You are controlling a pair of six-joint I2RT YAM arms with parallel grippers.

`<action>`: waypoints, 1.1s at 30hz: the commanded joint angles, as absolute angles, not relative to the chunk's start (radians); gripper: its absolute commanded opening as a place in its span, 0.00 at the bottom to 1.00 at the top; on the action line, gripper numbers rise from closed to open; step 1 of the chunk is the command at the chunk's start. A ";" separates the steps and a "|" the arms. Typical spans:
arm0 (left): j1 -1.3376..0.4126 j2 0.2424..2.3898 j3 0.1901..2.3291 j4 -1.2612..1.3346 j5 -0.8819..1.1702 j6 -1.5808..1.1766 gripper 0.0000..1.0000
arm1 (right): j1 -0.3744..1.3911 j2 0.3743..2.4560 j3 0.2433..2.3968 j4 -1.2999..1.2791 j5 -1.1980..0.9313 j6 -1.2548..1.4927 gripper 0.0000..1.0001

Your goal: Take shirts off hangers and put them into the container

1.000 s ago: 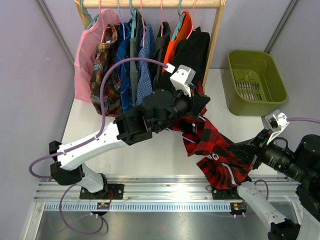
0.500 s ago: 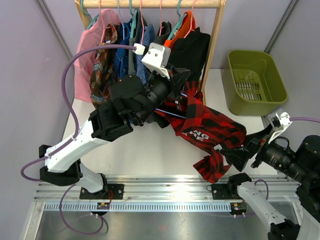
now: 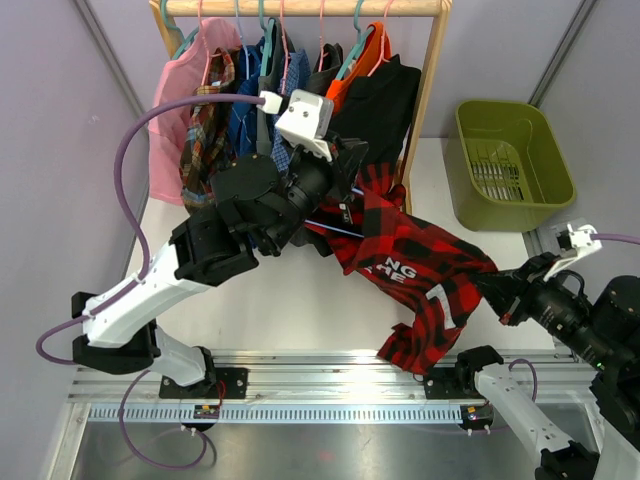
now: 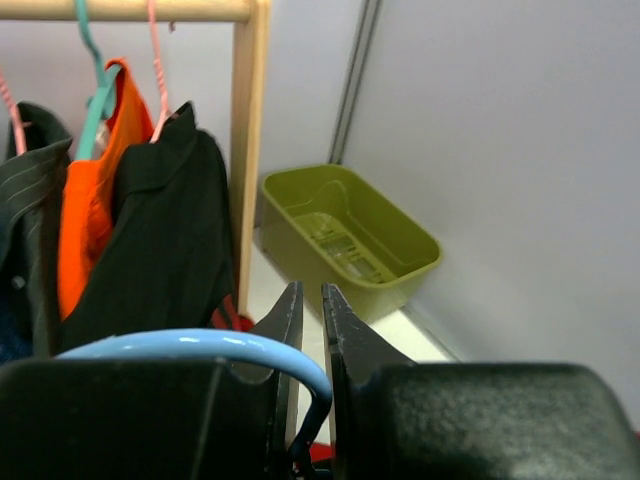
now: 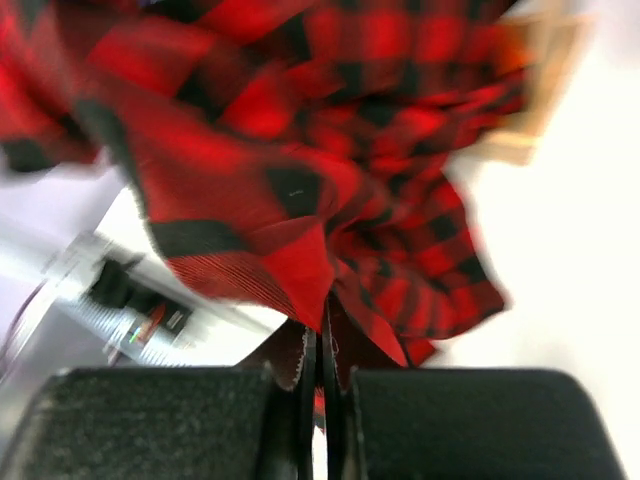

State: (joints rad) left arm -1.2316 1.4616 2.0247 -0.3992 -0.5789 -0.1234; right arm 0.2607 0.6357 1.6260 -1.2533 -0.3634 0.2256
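Observation:
The red-and-black plaid shirt (image 3: 410, 255) hangs stretched between my two arms above the table. My left gripper (image 3: 358, 165) is shut on the hook of a pale blue hanger (image 4: 200, 345) that still carries the shirt; in the left wrist view the hook curves down between the near-closed fingers (image 4: 290, 315). My right gripper (image 3: 497, 292) is shut on a fold of the shirt (image 5: 300, 200) near its lower right edge. Other shirts, pink (image 3: 190, 90), blue checked, orange (image 3: 352, 85) and black (image 3: 385, 110), hang on hangers from the rail. The olive-green container (image 3: 470, 190) stands at the right, apart from both grippers.
A wooden rail (image 3: 300, 8) on a wooden post (image 3: 425, 90) spans the back of the table. The container (image 4: 300, 182) sits right of the post against the grey wall. A metal rail (image 3: 300, 375) with the arm bases runs along the near edge.
My left arm has lifted the hanger up and left toward the rail. The right gripper opened, then shut again on the shirt farther right, and the shirt is now pulled out wider.

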 commanded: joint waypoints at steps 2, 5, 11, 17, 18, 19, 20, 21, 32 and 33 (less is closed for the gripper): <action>-1.227 1.319 1.953 -0.325 -0.753 -0.020 0.00 | 0.256 0.589 1.692 -1.222 0.060 0.291 0.00; -1.227 1.215 1.873 -0.266 -0.825 0.008 0.00 | 0.256 0.607 1.695 -1.268 0.231 0.328 0.00; -1.229 1.063 1.761 -0.187 -0.931 0.087 0.00 | 0.256 0.627 1.632 -1.261 0.336 0.374 0.00; -1.229 0.962 1.663 -0.134 -1.005 0.117 0.00 | 0.256 0.621 1.624 -1.264 0.530 0.422 0.00; -1.229 0.939 1.655 -0.133 -1.012 0.123 0.00 | 0.258 0.618 1.628 -1.267 0.563 0.432 0.00; -1.229 0.928 1.654 -0.140 -1.026 0.126 0.00 | 0.256 0.606 1.629 -1.266 0.592 0.446 0.00; -1.229 0.917 1.652 -0.153 -1.031 0.120 0.00 | 0.256 0.601 1.634 -1.266 0.642 0.452 0.00; -1.230 0.899 1.654 -0.184 -1.037 0.117 0.00 | 0.256 0.600 1.637 -1.267 0.666 0.462 0.00; -1.229 0.893 1.648 -0.445 -1.000 -0.057 0.00 | 0.256 0.661 1.559 -1.140 0.401 0.423 0.00; -1.229 0.887 1.641 -0.440 -0.991 -0.061 0.00 | 0.256 0.667 1.555 -1.134 0.376 0.414 0.00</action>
